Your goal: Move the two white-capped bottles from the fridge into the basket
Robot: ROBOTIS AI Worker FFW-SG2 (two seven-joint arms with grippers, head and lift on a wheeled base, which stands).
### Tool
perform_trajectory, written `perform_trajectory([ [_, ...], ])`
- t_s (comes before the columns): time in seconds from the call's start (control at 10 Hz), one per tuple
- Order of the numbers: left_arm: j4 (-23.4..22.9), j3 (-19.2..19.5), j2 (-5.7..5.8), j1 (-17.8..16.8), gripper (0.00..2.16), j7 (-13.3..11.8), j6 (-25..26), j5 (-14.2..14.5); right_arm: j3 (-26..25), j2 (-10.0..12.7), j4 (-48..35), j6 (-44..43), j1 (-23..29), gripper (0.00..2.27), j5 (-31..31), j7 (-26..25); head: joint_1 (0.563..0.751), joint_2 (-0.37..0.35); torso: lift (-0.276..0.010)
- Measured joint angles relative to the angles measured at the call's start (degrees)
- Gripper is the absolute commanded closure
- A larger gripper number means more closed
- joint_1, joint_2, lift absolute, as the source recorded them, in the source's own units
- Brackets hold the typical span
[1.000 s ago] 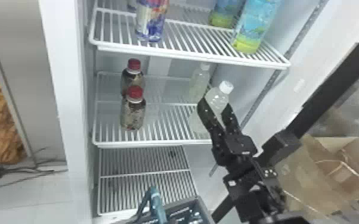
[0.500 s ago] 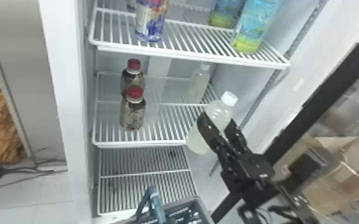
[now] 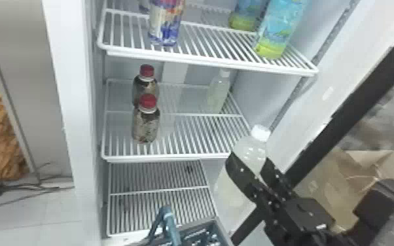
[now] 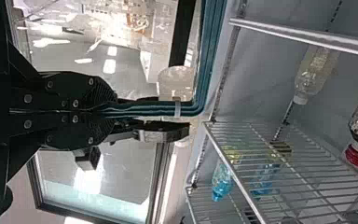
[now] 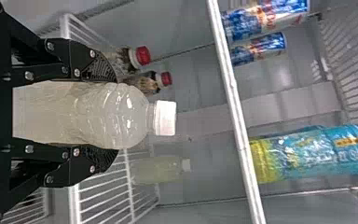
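Wire shelves (image 3: 206,61) lie behind; the right gripper (image 5: 115,115) snugly clasps a likely heavy, slick bottle (image 5: 107,116), best held mid-body; the left gripper (image 4: 112,110) pinches the basket handle (image 4: 206,65).

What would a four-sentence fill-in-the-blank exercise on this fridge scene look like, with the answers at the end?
1. The right gripper holds a bottle with a ____ cap.
2. The left gripper is closed on the basket's ____.
3. The front dark bottle has a ____ cap.
4. In the head view, the pale bottle on the shelf stands to its ____.
Missing words: white; handle; red; right.
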Motion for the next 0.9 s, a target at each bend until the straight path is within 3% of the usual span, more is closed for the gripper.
perform_trajectory([
  [0.6,0.0,0.5,-0.18,0.6,1.12,0.0,-0.2,-0.2,-1.8,0.9,-7.1,22.5,4.3,0.76,-3.3,0.0,0.695,-0.35,-0.26],
  [0.9,0.0,0.5,-0.18,0.6,1.12,0.0,-0.2,-0.4,-3.0,1.2,-8.0,27.9,4.0,0.73,-3.5,0.0,0.695,-0.35,-0.26],
])
